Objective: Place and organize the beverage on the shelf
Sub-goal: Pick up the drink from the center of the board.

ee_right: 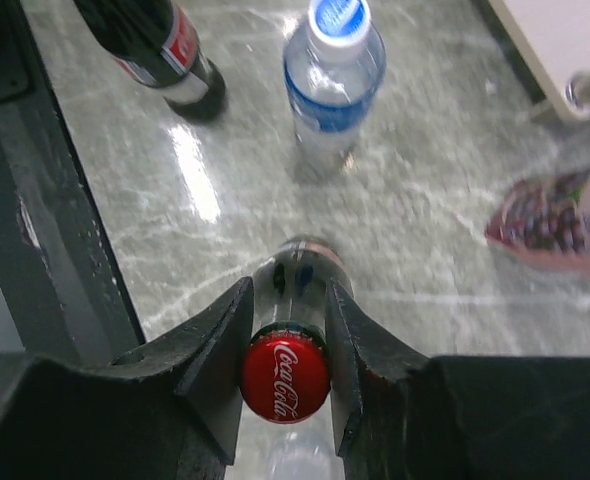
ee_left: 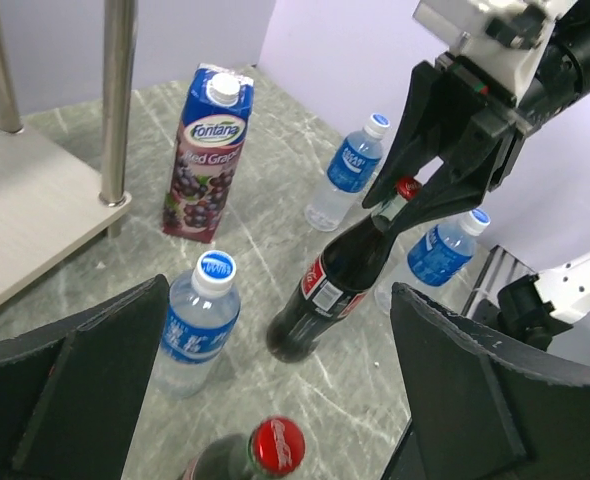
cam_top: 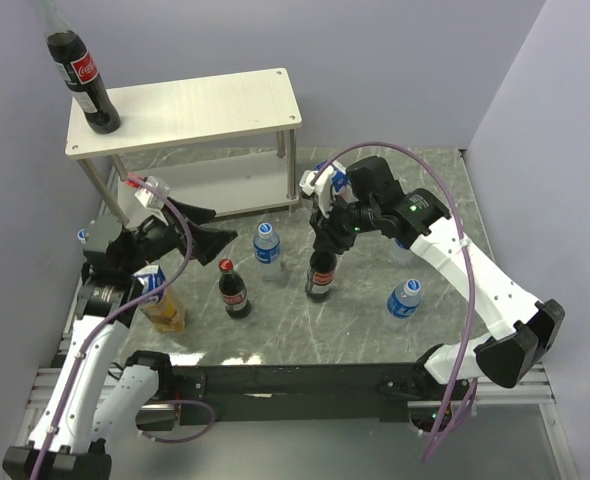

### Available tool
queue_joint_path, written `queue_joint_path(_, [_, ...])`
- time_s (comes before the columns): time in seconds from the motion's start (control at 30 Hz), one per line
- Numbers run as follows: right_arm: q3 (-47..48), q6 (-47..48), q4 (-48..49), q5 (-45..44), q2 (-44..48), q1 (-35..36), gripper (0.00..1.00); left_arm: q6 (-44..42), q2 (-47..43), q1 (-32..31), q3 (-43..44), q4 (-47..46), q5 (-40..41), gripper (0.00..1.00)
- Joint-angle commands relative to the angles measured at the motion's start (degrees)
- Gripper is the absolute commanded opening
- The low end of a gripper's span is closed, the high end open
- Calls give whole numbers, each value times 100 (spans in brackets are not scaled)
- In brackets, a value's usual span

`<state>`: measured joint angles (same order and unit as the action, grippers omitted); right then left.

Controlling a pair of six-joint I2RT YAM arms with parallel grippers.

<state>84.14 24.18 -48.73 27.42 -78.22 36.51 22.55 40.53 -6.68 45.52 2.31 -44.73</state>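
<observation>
The shelf (cam_top: 205, 105) stands at the back left, with one cola bottle (cam_top: 87, 85) on its top board. My right gripper (cam_top: 327, 240) is shut on the neck of a second cola bottle (cam_top: 321, 278), just under the red cap (ee_right: 285, 378). That bottle leans, with its base at or near the table (ee_left: 320, 290). My left gripper (cam_top: 207, 228) is open and empty, above a third cola bottle (cam_top: 235, 292) whose cap (ee_left: 275, 445) shows low between its jaws. A water bottle (cam_top: 266, 243) stands between the two cola bottles. The purple carton (ee_left: 210, 150) stands by a shelf leg.
The yellow carton (cam_top: 162, 303) stands under my left arm. Further water bottles stand at the right (cam_top: 405, 298), at the left edge (cam_top: 83, 236) and behind the held bottle (ee_left: 350, 170). The shelf's lower board (ee_left: 25, 210) and silver leg (ee_left: 118, 100) are near my left gripper.
</observation>
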Motion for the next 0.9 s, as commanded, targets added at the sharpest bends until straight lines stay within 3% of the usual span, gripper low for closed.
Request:
queue_joint_path(0.0, [673,-185,39,-369,333,-56,0,260,278,-201,404,-600,-54,97])
queue_joint_path(0.27, [1447,-573,-75,-518,324,-355,0,-654,1131,-1966,1319,-274,1290,96])
queue_joint_path(0.57, [1307,-757,232,-747,544,-671,0,-1849,1949,-4022,1135,-1118,2853,96])
queue_joint_path(0.67, [1613,-792,136,-756,518,-785,0,-2192,2475,-4568,1152,-1407,3503,96])
queue_joint_path(0.87, [2141,-880,-145,-738,430,-918,0,-2500,3275,-4983,1258,-1961,4042,99])
